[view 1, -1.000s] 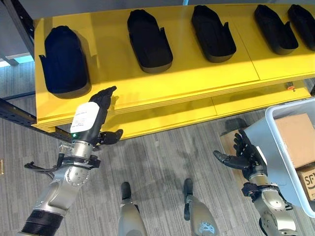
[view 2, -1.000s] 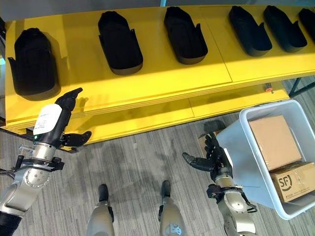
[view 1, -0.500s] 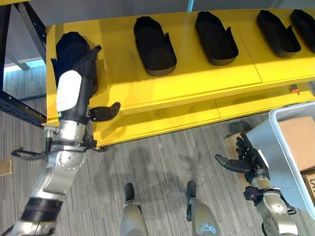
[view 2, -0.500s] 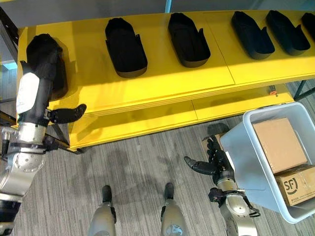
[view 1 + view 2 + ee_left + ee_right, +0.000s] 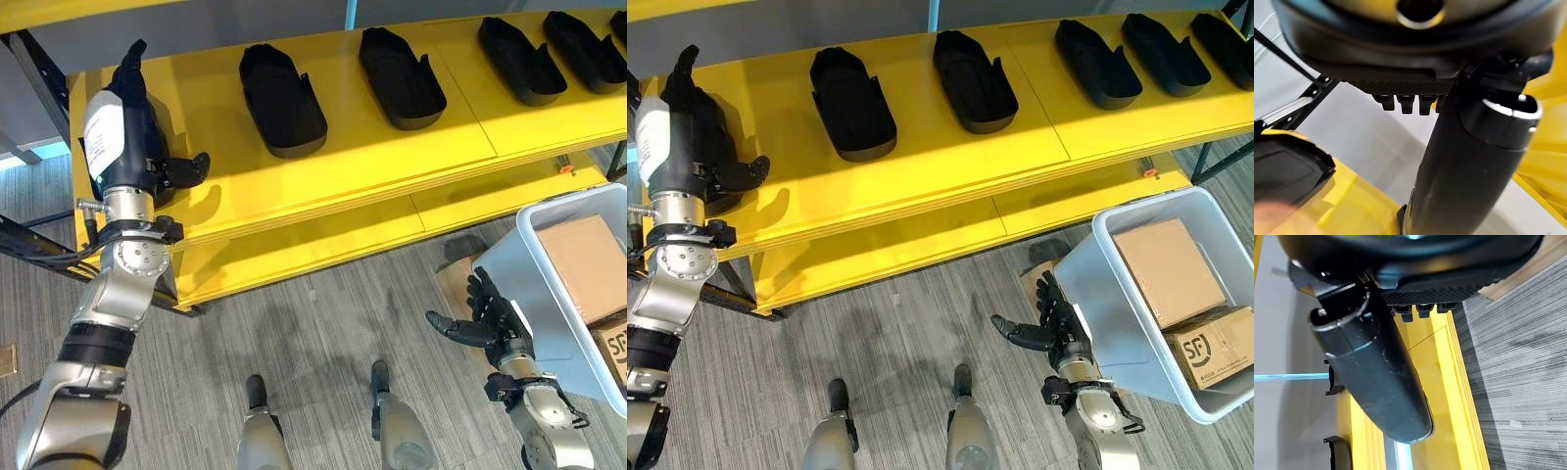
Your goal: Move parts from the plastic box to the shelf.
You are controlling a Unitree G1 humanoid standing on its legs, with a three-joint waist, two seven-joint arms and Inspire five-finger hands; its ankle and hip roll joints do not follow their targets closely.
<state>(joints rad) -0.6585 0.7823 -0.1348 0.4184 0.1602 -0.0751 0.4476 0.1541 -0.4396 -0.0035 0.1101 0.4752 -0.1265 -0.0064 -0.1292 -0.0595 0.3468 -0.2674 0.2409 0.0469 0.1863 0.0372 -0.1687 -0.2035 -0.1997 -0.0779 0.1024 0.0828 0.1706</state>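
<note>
Several black moulded parts lie in a row on the yellow shelf, among them one left of centre and one in the middle. My left hand is raised over the leftmost part, open, fingers straight and pointing up, thumb out to the side; that part also lies past the thumb in the left wrist view. My right hand hangs open and empty low beside the grey plastic box.
The box holds two cardboard cartons, one at the back and one at the front. A lower yellow shelf board runs under the top one. A dark rack post stands at the left end.
My left hand has risen from the shelf's front edge to over the leftmost part, fingers now pointing up. The right hand has stayed put. The camera has shifted.
</note>
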